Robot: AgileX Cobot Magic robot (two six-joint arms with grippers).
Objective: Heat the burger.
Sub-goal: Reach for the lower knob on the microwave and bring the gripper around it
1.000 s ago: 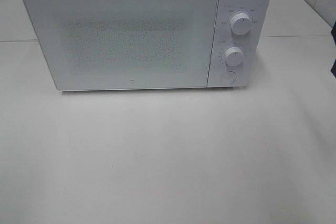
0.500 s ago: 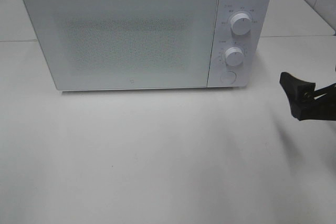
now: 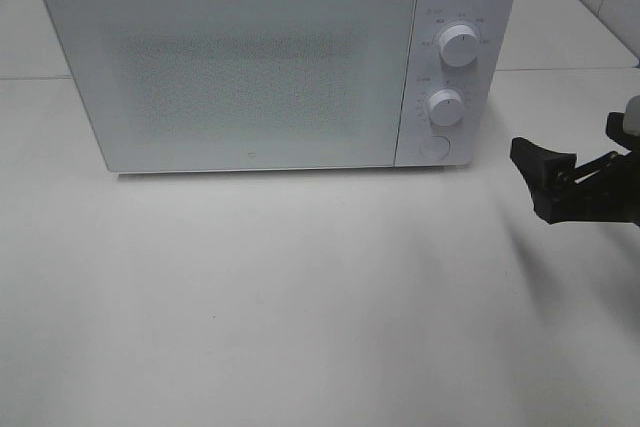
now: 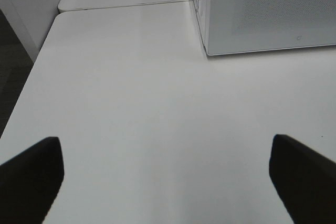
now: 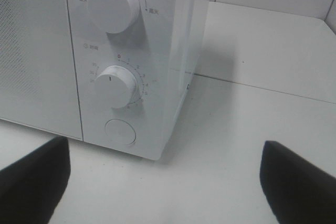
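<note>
Facing the panel: black right hand (image 3: 530, 182), jaws wide and empty, off to the right of the round push button (image 3: 433, 147) on the white boxy microwave (image 3: 280, 62); the nearer arm.
Left hand (image 4: 165, 150): wide, empty, over the white tabletop (image 4: 147, 103).
Burger: unseen; microwave shut.

A smooth white tabletop (image 3: 300, 297) carries one boxy white microwave oven (image 3: 240, 67), standing upright toward the far side with its front facing the near edge. Its speckled, frosted door (image 3: 235, 72) is shut. A thin seam (image 3: 570, 69) between table sections runs out from behind the oven on both sides. Right of the door, an upper white dial (image 3: 458, 45) and a lower white dial (image 3: 446, 107) sit above a round white button (image 3: 433, 147).
</note>
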